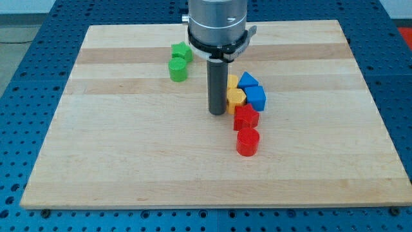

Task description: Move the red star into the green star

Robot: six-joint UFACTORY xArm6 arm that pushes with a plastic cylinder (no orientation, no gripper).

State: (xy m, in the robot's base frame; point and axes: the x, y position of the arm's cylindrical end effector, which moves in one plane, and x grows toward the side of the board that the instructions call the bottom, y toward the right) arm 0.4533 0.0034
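The red star (245, 118) lies right of the board's middle, just below a yellow block. The green star (182, 51) lies near the view's top, left of centre, with a green cylinder (177, 69) touching its lower side. My tip (217, 113) rests on the board just left of the red star and the yellow blocks, close to or touching them. The rod hides part of the yellow blocks.
A red cylinder (247, 142) stands just below the red star. Two yellow blocks (235, 98) and two blue blocks (255, 98) cluster above the red star. The wooden board (116, 154) is ringed by a blue perforated table.
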